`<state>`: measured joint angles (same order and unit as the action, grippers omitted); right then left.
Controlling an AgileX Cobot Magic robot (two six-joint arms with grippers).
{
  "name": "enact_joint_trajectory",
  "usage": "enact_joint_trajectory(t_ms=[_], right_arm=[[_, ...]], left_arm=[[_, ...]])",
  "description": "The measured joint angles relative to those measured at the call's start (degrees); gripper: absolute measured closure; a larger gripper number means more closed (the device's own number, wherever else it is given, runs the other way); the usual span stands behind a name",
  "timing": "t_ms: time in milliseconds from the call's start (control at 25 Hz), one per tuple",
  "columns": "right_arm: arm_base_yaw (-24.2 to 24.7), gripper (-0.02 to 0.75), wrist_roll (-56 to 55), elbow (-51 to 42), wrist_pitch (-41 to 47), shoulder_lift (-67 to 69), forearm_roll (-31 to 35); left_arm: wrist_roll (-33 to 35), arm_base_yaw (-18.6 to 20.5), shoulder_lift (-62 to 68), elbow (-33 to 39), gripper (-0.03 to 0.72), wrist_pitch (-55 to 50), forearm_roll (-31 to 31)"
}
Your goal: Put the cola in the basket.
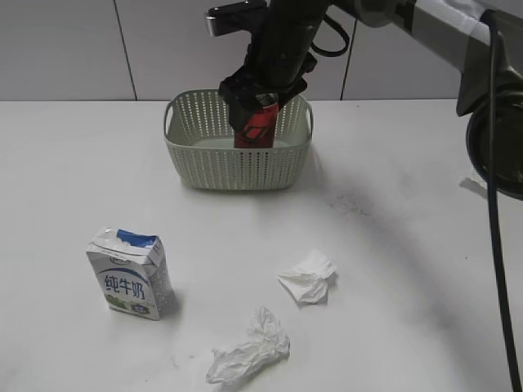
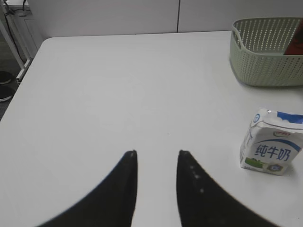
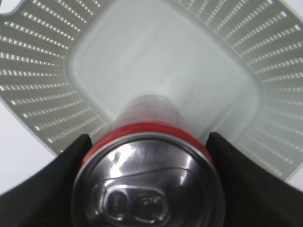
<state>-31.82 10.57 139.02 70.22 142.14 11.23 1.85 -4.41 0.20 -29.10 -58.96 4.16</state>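
At the back of the white table (image 1: 392, 245), in the outside view, we see our right gripper (image 1: 260, 104) holding the tall slim red cola can (image 1: 257, 126) inside the pale green plastic basket with little holes (image 1: 237, 163). The can leans a bit and its lower part is down behind the basket wall. We cannot tell if it touches the floor of the basket yet. Near the front stand a white-and-blue milk carton (image 1: 129, 273) and two crumpled white tissues (image 1: 309, 278), well apart from the basket.

From our left wrist camera, our left gripper (image 2: 157, 161) hangs over bare table with its two dark fingers apart and nothing between them. The carton (image 2: 271, 142) sits off to the right, and the basket (image 2: 265, 56) is far up in the corner.

From our right wrist camera, we look down on the silver top of the can (image 3: 149, 182). The dark fingers (image 3: 52, 184) press on both sides of it, so the grip is tight. The smooth basket floor (image 3: 161, 66) lies right below.

We think the can could tip over if we let go while it leans, or drop with a bang if it hangs too high. Pulling up crooked could also drag the light basket along.
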Motion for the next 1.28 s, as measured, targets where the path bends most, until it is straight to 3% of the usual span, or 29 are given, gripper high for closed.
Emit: enact_joint_trajectory(t_ms=[240, 640, 720, 1040, 1280], right_arm=[[0.00, 0.106, -0.23, 0.52, -0.20, -0.71, 0.25], [0.76, 0.106, -1.86, 4.01, -0.25, -8.00, -2.03], [2.55, 0.115, -5.31, 4.15, -0.25, -9.72, -1.93], [17.09, 0.148, -9.23, -2.06, -0.37, -17.36, -3.35], [23.08, 0.152, -9.29, -18.36, -0.50, -28.43, -6.17]], left_arm=[[0.00, 0.00, 0.00, 0.00, 0.460, 0.00, 0.00], [0.00, 0.00, 0.00, 0.00, 0.460, 0.00, 0.00], [0.00, 0.00, 0.00, 0.00, 0.460, 0.00, 0.00], [0.00, 0.00, 0.00, 0.00, 0.460, 0.00, 0.00], [0.00, 0.00, 0.00, 0.00, 0.460, 0.00, 0.00]])
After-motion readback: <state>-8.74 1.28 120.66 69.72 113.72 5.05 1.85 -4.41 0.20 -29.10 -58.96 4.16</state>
